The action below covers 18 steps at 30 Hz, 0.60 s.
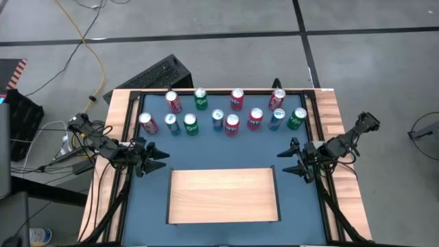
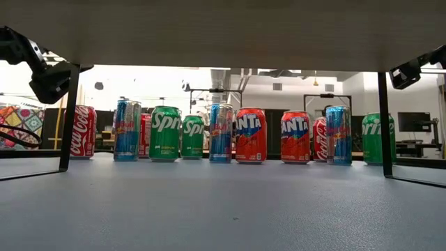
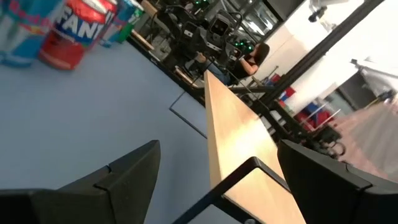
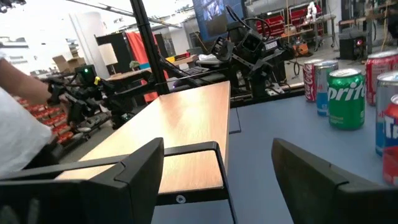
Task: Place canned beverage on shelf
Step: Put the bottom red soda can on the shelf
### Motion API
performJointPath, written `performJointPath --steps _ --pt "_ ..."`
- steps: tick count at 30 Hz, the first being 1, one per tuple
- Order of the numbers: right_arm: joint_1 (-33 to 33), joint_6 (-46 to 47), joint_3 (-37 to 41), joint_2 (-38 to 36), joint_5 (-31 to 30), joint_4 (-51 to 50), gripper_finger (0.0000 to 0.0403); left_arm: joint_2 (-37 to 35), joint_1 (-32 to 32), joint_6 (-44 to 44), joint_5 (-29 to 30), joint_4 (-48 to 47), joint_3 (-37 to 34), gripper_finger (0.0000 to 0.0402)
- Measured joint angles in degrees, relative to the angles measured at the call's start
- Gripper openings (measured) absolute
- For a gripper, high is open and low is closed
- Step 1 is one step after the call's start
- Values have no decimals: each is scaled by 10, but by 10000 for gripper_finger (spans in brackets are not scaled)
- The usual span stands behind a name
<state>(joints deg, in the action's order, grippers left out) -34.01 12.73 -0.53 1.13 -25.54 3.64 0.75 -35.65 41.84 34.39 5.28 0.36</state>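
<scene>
Pale tan wood marks the shelf (image 1: 223, 195), a flat board raised on black legs over the near half of the blue desk (image 1: 154, 199); its top is bare, with no can on it. The beverage cans stand in two loose rows along the far side of the desk, well apart from the shelf: a Coca-Cola can (image 1: 149, 123) at the left end, green Sprite cans such as the one in the back row (image 1: 201, 99), red Fanta cans such as the one near the middle (image 1: 232, 124), and blue cans between them. From desk height all of them read as upright, labels facing the shelf.

The left gripper (image 1: 159, 155) hovers just off the shelf's left far corner with its fingers (image 3: 127, 180) spread wide and nothing between them. The right gripper (image 1: 289, 160) mirrors it off the right far corner, fingers (image 4: 140, 171) likewise wide apart and empty. Both point inward toward the shelf edge rather than at the cans.

By this layout the task looks to be at its very start, neither arm yet committed to a can. The next move calls for one arm to swing toward the far rows, line its open fingers around a single can, probably an end one such as the Sprite can at the right (image 1: 297, 119), where neighbours crowd least, then close, lift clear of the rest and carry it back over the board.
</scene>
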Motion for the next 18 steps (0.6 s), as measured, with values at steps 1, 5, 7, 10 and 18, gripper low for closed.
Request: performJointPath --steps 1,5,7,10,18 --pt "1 -6 0 0 0 0 284 0 0 10 0 0 0 311" --pt "1 -12 0 0 0 0 284 0 0 18 1 0 0 311" --pt "1 -12 0 0 0 0 284 0 0 13 1 0 0 311" --pt "1 -3 0 0 0 4 284 0 0 10 22 0 0 311" --pt "1 52 0 0 0 33 284 0 0 38 116 -2 0 311"
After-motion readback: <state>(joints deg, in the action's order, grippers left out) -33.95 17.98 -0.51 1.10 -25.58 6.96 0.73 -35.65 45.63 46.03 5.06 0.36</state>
